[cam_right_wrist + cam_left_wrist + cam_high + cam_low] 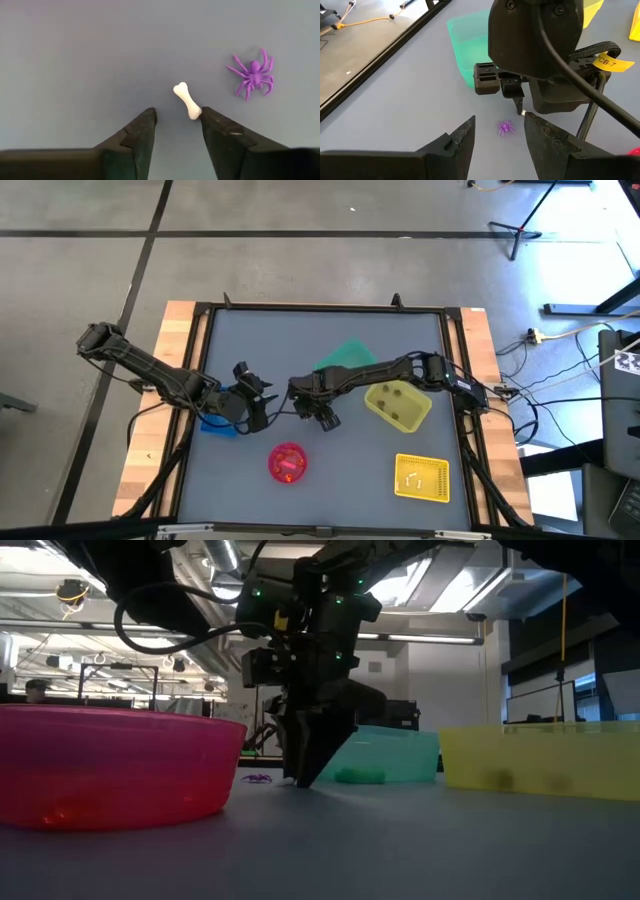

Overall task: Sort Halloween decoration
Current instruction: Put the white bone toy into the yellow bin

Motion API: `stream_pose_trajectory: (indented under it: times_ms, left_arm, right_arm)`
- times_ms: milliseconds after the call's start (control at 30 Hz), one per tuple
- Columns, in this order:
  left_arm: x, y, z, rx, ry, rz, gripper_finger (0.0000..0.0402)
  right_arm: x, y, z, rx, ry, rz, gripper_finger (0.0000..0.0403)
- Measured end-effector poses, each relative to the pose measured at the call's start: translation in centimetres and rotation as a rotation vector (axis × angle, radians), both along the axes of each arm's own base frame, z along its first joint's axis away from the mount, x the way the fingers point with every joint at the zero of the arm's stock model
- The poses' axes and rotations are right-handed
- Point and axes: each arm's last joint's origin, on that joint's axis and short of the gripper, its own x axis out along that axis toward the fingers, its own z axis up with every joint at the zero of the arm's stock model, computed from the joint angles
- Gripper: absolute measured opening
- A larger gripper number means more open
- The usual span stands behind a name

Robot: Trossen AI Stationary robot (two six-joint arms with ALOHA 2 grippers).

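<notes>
On the grey table (300,350): right gripper (176,131), fingers parted, one tip touching white bone (187,100); purple spider (254,73) nearby. Left gripper (500,141) parted, holding nothing, spider ahead.

Grey concrete floor (300,240) crossed by dark seams; a stand's legs (520,230) and cables — bright ceiling lights (420,580) overhead.

Both arms are dark, near-black, built of jointed segments. The left gripper (497,145) ends in two matte black wedge-shaped fingers, as does the right gripper (175,135). The right arm's wrist housing is a rounded black block with small screws; a thick black cable loops beside it, tagged with a yellow label (609,62). Green indicator lights (262,592) glow on that housing.
</notes>
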Motion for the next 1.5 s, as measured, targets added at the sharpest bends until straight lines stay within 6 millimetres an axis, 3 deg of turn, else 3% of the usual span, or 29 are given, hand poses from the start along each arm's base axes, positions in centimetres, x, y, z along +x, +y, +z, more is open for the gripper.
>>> stream_pose_trajectory:
  times_ms: [300, 1500]
  left_arm:
    - [0.00, 0.00, 0.00, 0.000, 0.000, 0.000, 0.0154]
    - [0.00, 0.00, 0.00, 0.000, 0.000, 0.000, 0.0154]
  right_arm:
    - [0.14, 0.13, -0.04, 0.012, -0.017, 0.004, 0.0143]
    - [0.35, 0.28, -0.05, 0.061, -0.034, 0.012, 0.0143]
